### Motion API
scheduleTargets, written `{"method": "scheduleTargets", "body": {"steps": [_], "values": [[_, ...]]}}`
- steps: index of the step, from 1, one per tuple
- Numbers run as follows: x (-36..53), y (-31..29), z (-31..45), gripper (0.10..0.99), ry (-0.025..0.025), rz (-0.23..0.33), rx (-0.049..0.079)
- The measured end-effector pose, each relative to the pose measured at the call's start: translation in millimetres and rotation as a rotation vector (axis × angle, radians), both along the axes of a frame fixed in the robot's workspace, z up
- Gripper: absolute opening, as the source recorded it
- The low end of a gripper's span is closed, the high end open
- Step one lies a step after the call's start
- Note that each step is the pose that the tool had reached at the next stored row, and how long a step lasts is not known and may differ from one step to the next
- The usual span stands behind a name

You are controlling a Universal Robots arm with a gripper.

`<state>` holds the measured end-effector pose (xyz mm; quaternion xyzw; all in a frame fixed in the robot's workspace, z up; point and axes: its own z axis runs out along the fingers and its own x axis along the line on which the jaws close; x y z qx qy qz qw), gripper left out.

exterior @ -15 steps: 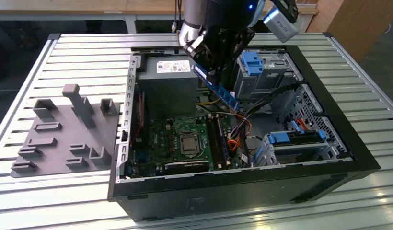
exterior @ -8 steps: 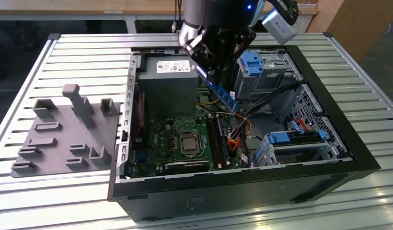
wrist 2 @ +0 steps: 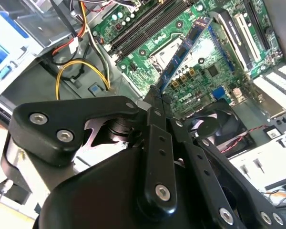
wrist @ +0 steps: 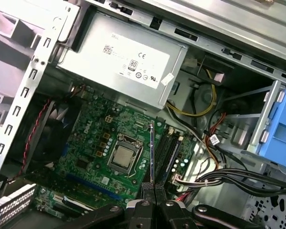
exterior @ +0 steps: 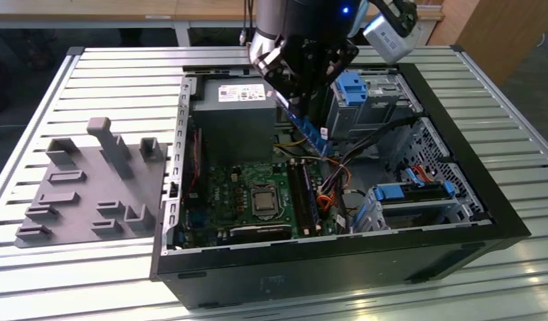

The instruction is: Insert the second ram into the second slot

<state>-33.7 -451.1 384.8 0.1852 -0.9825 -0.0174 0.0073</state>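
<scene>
Aluminium-slat table point(exterior: 105, 67) carries a black case point(exterior: 345, 267), lying on its side with the side panel off. Arm point(exterior: 297, 27) reaches down over the case's far end. Grey fixture plate point(exterior: 87, 194) with upright pegs sits on the slats at the exterior view's left, just beside the case. Inside the case: grey power supply point(exterior: 234, 114) at the far end, green motherboard point(exterior: 229, 194) below it, blue drive bays point(exterior: 354, 87) toward the exterior view's right. CPU socket point(exterior: 260, 200) sits mid-board, with the long dark slots point(exterior: 305, 194) running beside it. Bundled wires cross the floor near the slots. Gripper point(exterior: 297, 110) has its fingers pinched onto the top end of the ram point(exterior: 314, 137). The blue stick hangs tilted in the air over the board, with its lower end pointing toward the far end of the slots and not seated in any. In the second wrist view the ram point(wrist 2: 188, 52) slants out from the gripper point(wrist 2: 155, 90) across the board. In the first wrist view it shows edge-on point(wrist: 151, 152) just beside the slots point(wrist: 169, 148).
</scene>
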Motion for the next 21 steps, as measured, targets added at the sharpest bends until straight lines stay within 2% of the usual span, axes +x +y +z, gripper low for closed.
{"method": "scheduleTargets", "body": {"steps": [21], "values": [[0.0,0.1,-0.6,0.114,0.0000,-0.264,-0.001]]}}
